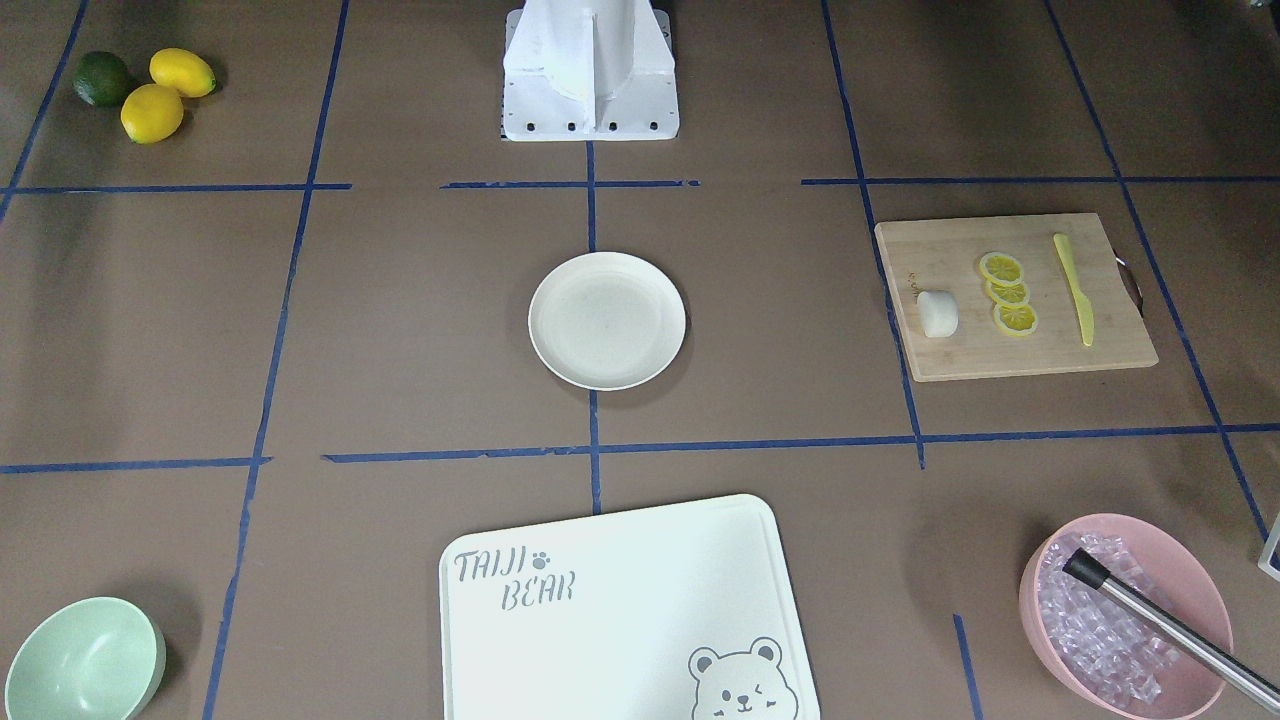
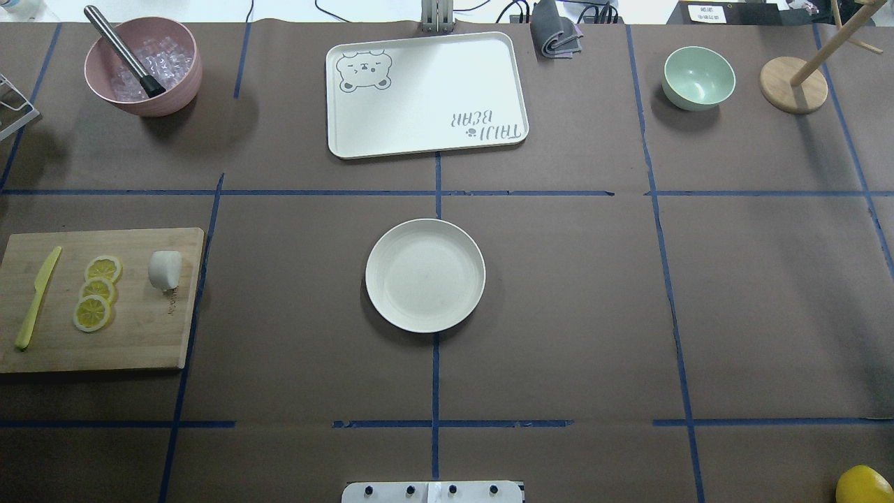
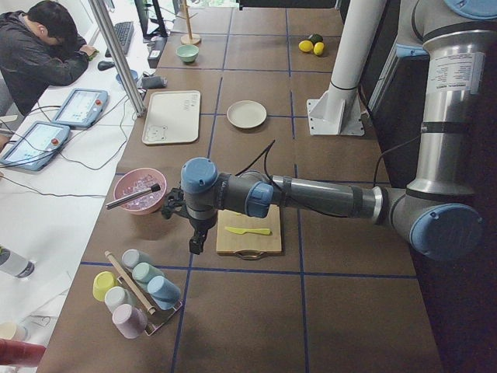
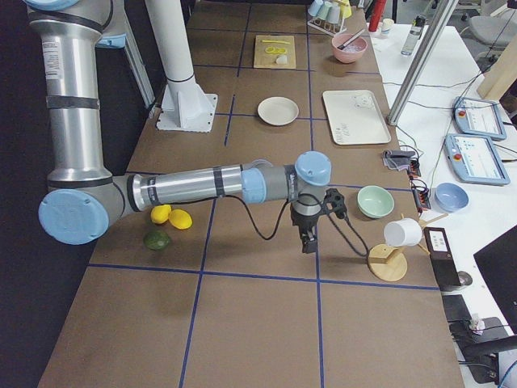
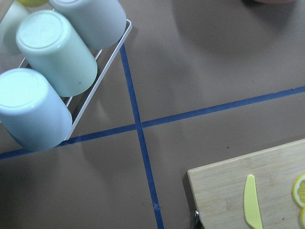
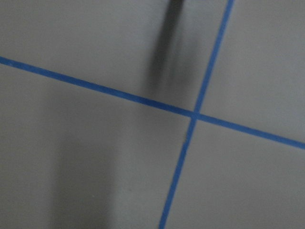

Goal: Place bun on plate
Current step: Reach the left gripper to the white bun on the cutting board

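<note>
The bun [image 1: 938, 313] [image 2: 165, 270], a small white lump, lies on a wooden cutting board [image 1: 1040, 340] [image 2: 140, 335] beside three lemon slices [image 2: 96, 292]. At the table's centre rests the round cream plate [image 1: 607, 320] [image 2: 425, 274] [image 3: 246, 114] [image 4: 278, 111], with nothing on it. My left gripper [image 3: 198, 241] hangs off the board's outer end, near a cup rack; it is wide open. Far from the plate, my right gripper [image 4: 308, 241] hovers over bare table near the mint bowl; it is also wide open. Neither wrist view shows fingers.
A yellow knife [image 2: 36, 297] [image 5: 252, 201] lies on the board. A pink bowl of ice with a metal rod [image 2: 143, 66], a bear-printed tray [image 2: 426, 94], a mint bowl [image 2: 698, 77], a wooden stand [image 2: 794, 85], lemons and a lime [image 1: 150, 90], and racked cups [image 5: 52, 71] ring the table.
</note>
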Tool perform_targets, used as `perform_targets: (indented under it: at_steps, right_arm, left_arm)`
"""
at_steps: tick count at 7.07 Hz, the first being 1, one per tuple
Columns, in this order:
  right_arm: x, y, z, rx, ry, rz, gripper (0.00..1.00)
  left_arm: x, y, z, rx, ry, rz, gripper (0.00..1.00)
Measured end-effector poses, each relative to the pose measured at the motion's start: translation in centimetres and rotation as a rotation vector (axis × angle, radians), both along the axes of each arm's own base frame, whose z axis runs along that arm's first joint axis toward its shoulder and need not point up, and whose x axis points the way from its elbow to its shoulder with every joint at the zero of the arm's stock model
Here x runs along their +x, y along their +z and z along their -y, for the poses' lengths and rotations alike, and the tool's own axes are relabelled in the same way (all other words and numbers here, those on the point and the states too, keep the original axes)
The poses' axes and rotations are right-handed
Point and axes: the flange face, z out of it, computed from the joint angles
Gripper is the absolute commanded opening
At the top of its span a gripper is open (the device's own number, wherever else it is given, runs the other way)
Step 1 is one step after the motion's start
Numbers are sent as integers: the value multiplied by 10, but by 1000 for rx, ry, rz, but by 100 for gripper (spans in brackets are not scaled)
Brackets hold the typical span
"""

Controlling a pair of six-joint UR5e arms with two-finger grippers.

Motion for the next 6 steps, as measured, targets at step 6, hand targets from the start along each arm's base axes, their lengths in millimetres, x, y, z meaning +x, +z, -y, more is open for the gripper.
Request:
perform_targets:
  at_steps: [6]
  right_arm:
    - [34, 32, -39, -73, 82, 0, 100]
  left_arm:
    - [271, -130, -35, -154, -125, 17, 100]
